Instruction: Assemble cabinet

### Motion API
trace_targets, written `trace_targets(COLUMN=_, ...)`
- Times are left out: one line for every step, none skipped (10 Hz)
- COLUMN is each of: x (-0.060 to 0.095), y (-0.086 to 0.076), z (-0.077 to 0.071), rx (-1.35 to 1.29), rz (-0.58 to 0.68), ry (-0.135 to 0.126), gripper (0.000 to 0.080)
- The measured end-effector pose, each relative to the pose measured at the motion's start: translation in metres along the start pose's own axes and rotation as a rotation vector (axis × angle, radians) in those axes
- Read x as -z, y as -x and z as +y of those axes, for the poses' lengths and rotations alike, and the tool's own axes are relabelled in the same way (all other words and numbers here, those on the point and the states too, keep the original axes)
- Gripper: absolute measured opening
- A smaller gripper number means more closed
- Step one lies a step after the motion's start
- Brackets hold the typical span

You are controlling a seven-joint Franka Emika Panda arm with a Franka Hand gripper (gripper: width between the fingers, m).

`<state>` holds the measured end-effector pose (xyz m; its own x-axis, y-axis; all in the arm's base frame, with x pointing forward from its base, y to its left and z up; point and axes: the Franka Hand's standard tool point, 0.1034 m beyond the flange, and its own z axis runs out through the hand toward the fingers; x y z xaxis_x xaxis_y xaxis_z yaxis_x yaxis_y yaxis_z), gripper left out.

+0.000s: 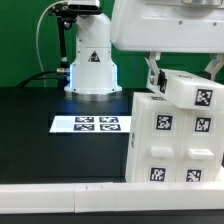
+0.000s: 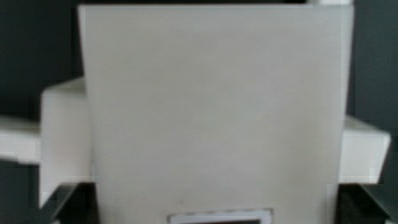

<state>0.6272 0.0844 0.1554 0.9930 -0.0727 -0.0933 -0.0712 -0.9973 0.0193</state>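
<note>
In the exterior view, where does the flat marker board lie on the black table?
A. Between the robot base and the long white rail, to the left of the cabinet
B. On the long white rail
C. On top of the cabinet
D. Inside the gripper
A: the marker board lies flat on the table, in front of the robot base, behind the rail, left of the cabinet.

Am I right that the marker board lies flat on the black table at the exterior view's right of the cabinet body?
Not quite: the marker board does lie flat on the black table, but at the exterior view's left of the cabinet body, as the exterior view shows.
</note>
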Motion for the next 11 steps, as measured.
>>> trace_targets(x=0.0002, y=-0.0001, z=-0.0004, rx=-0.035, rz=0.0, ry=-0.001, gripper=0.0557)
trace_targets(x=0.0005, y=-0.0001, z=-0.0016, rx=-0.088, rz=0.0, ry=-0.005, gripper=0.0557)
trace_targets(x=0.0008, y=0.0, z=-0.0031, rx=-0.153, rz=-0.002, ry=-0.014, gripper=0.0557)
trace_targets(x=0.0009, y=0.0, z=-0.0036, rx=-0.19, rz=-0.003, ry=-0.016, gripper=0.0557)
trace_targets(x=0.0012, y=-0.0019, z=-0.0036, rx=-0.315, rz=0.005, ry=-0.032, gripper=0.0557)
trace_targets(x=0.0007, y=-0.0028, z=0.0002, rx=-0.466, rz=0.016, ry=-0.052, gripper=0.0557)
trace_targets(x=0.0002, y=-0.0014, z=0.0033, rx=-0.627, rz=0.009, ry=-0.07, gripper=0.0557)
trace_targets(x=0.0005, y=-0.0011, z=0.0014, rx=-0.777, rz=-0.001, ry=-0.08, gripper=0.0557)
trace_targets(x=0.0016, y=-0.0017, z=-0.0021, rx=-0.867, rz=-0.001, ry=-0.084, gripper=0.0557)
trace_targets(x=0.0015, y=-0.0018, z=-0.0025, rx=-0.905, rz=-0.004, ry=-0.087, gripper=0.0557)
trace_targets(x=0.0019, y=-0.0022, z=-0.0041, rx=-1.001, rz=-0.012, ry=-0.098, gripper=0.0557)
